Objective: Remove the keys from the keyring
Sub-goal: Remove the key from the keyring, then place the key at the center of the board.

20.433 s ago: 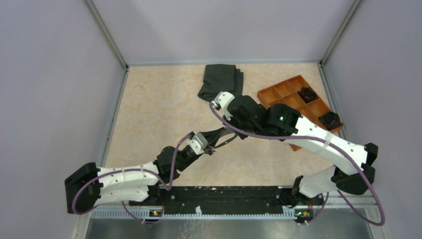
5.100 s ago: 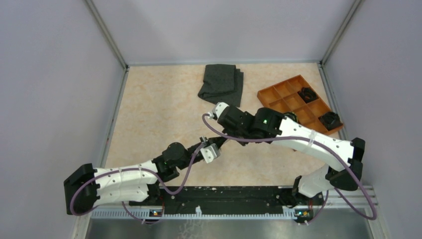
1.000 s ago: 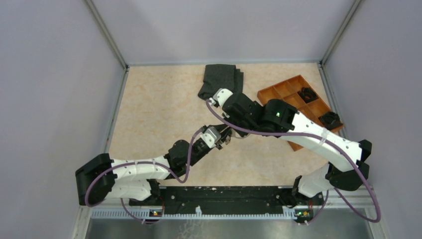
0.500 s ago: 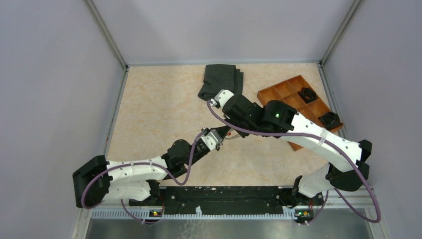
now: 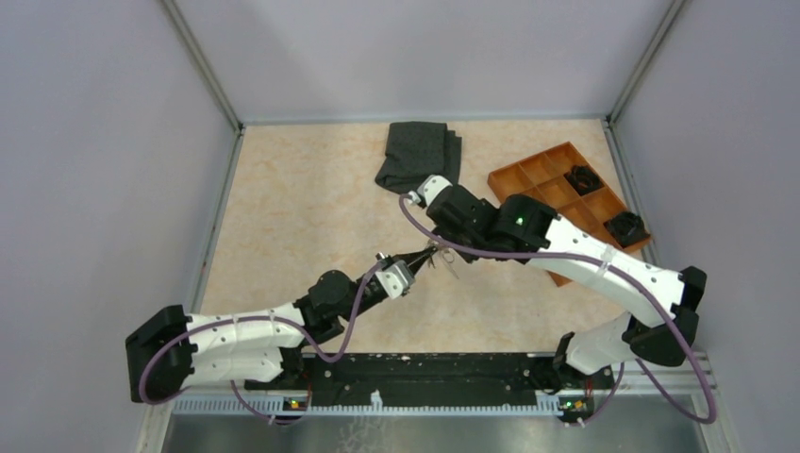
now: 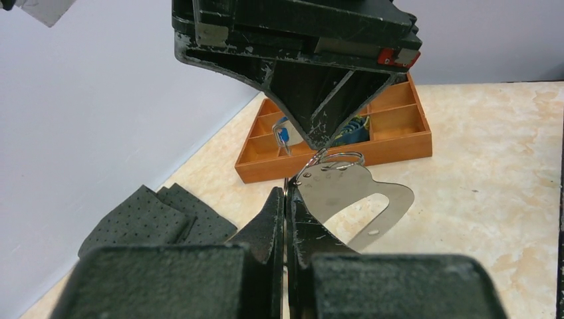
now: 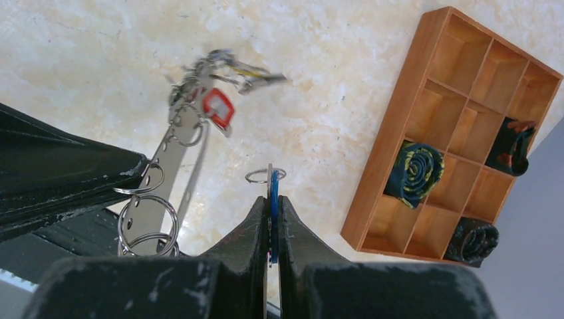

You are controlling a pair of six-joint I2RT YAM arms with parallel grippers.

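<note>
above the marbled tabletop (image 5: 302, 208), in mid-air, the left end effector (image 6: 286, 196) is clamped shut on one edge of the stiff, slippery metal keyring (image 6: 346, 189), while the right end effector (image 7: 270, 203), also closed, pinches a blue key (image 7: 270, 179), tiny and light, by its flat head, probably the surest hold.

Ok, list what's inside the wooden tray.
Three dark rolled bundles, each in its own compartment of the wooden tray; the other compartments in view are bare. From above, the right arm covers part of the tray.
</note>
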